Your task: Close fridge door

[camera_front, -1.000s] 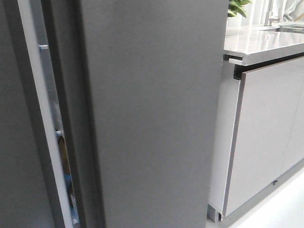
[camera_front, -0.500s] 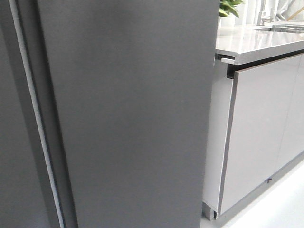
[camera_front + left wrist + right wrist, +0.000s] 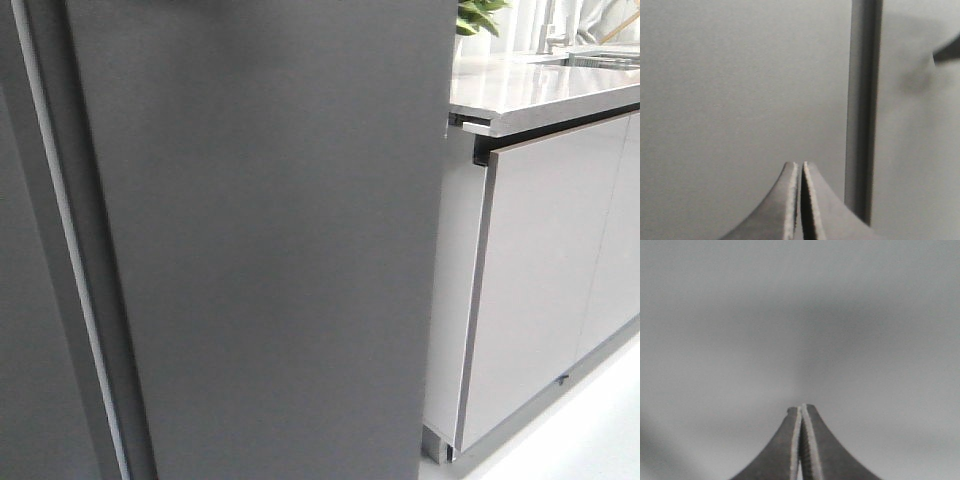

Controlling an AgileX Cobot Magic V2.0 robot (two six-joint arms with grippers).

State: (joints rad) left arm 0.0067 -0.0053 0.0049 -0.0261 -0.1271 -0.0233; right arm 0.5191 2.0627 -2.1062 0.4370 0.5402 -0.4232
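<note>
The fridge door (image 3: 270, 250) fills most of the front view as a tall dark-grey panel; along its left edge only a thin pale strip (image 3: 70, 260) shows, beside another dark panel (image 3: 25, 330); to its right stand light-grey cabinet fronts (image 3: 530, 270) under a pale counter (image 3: 540, 90) with a green plant (image 3: 480, 15) at its far edge; the left hand (image 3: 800, 172) is pressed closed, empty, close to a grey surface beside a vertical groove (image 3: 862, 110); the right hand (image 3: 802, 415) is likewise closed on nothing, facing plain grey.
</note>
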